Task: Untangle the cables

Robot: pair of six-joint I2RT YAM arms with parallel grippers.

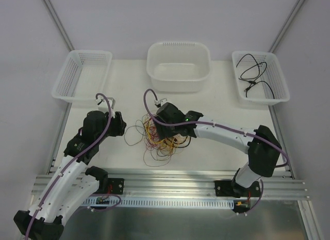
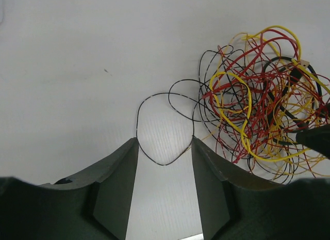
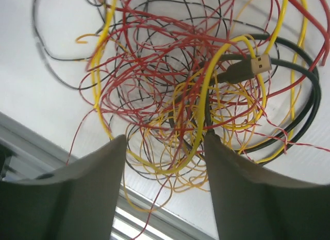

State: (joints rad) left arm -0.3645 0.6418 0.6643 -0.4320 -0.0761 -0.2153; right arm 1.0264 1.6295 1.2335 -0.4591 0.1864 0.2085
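Left basket: A white mesh left basket (image 1: 82, 75) sat at the upper left of the overhead view, on the far edge of the pale bench (image 1: 221, 108).

Left hand: The left hand (image 2: 165, 143) hung well above the bench left of centre, its jaws spread wide and gripping nothing. In its wrist view a thin black loop (image 2: 154, 103) ran across the gap between the two fingertips.

Cables: The tangled cables (image 1: 157, 139), red, yellow and black, lay in one clump at the centre of the bench, between the two hands. A few thin loops spilled out toward the lower left and the near edge.

Tub: A white solid-walled tub (image 1: 178, 66) stood at top centre, beyond the clump.

Right hand: The right hand (image 3: 165, 141) hung directly over the clump, jaws well apart, with red and yellow strands passing between them; nothing looked pinched. A USB plug (image 3: 255, 66) on a thicker black lead (image 3: 307, 100) showed at the upper right of its wrist view.

Right basket: A second mesh right basket (image 1: 260, 77) at the upper right held loose black cables (image 1: 255, 72), well apart from the clump.
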